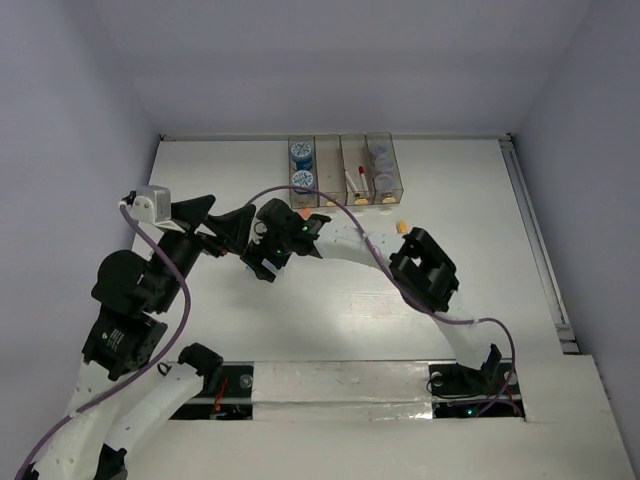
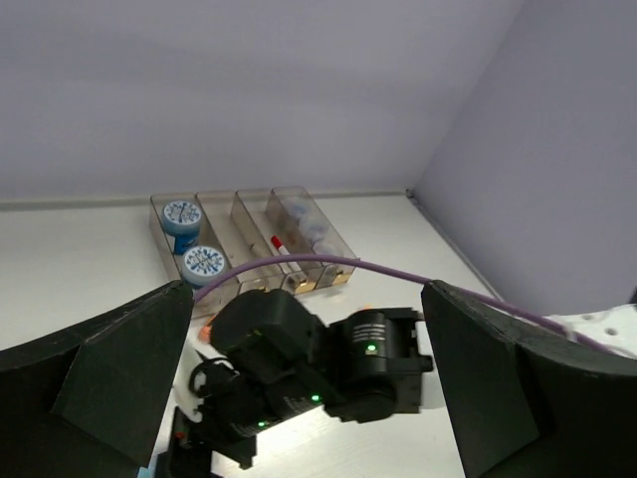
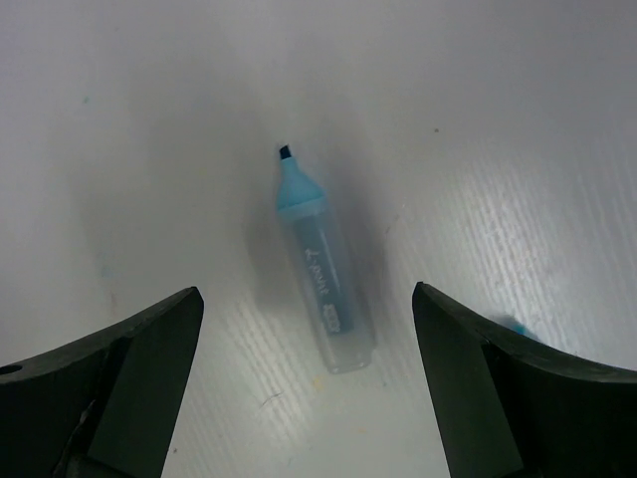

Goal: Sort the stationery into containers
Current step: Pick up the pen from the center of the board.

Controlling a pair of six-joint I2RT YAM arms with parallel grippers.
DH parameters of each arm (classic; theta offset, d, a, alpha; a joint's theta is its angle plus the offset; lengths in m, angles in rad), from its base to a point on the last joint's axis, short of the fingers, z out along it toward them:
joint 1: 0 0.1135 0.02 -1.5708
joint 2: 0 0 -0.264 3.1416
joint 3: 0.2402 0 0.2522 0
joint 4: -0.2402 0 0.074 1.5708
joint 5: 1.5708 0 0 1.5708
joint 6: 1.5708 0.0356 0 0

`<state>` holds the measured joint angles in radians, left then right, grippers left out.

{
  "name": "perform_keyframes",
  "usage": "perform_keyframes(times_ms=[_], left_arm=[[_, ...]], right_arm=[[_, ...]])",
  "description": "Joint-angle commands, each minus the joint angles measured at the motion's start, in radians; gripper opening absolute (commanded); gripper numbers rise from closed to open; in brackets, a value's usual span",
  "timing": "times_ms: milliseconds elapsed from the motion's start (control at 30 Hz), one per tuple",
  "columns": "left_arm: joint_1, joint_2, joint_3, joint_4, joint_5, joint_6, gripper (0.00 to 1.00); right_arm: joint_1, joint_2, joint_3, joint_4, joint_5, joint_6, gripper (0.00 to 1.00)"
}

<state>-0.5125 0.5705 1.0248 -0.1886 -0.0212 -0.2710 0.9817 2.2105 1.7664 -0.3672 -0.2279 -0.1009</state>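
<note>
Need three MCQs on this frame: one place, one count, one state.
1. Where is the highlighter? A in a bin; B on the table; C in a gripper.
2. How many rolls in the leftmost bin? A one; B four; C two.
3. The right gripper is: A open; B shut on the highlighter; C shut empty.
1B, it lies flat on the table; 2C, two blue tops show; 3A, its jaws stand wide apart over the highlighter.

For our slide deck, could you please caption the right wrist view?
Right gripper, jaws open, hovers over an uncapped light-blue highlighter lying on the white table.
</note>
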Motion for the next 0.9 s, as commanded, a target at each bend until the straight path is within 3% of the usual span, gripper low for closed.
perform_keyframes(times_ms=[0, 333, 367, 433, 467, 567, 767, 867], left_arm=[[0.006, -0.021, -0.038, 0.101, 0.006, -0.005, 0.99], [0.006, -0.04, -0.127, 0.172, 0.006, 0.006, 0.99], [0.006, -0.038, -0.134, 0.173, 0.006, 0.006, 0.99], [0.006, -0.038, -0.147, 0.178, 0.003, 0.007, 0.99], [0.006, -0.037, -0.152, 0.178, -0.002, 0.007, 0.99], [0.006, -0.037, -0.172, 0.181, -0.005, 0.0, 0.99], [0.016, -0.038, -0.195, 0.183, -0.022, 0.0, 0.99], [0.016, -0.043, -0.201, 0.183, -0.036, -0.002, 0.99]], right_arm=[[0.002, 0.079, 0.166, -0.137, 0.096, -0.077, 0.91], [0.04, 0.242, 0.38, -0.251, 0.114, -0.108, 0.92], [0.04, 0.261, 0.386, -0.251, 0.113, -0.103, 0.88], [0.04, 0.275, 0.39, -0.239, 0.102, -0.095, 0.78], [0.04, 0.281, 0.387, -0.231, 0.099, -0.085, 0.61], [0.04, 0.284, 0.377, -0.208, 0.079, -0.065, 0.29], [0.04, 0.258, 0.357, -0.113, 0.091, 0.001, 0.03], [0.04, 0.209, 0.329, -0.017, 0.15, 0.07, 0.0]])
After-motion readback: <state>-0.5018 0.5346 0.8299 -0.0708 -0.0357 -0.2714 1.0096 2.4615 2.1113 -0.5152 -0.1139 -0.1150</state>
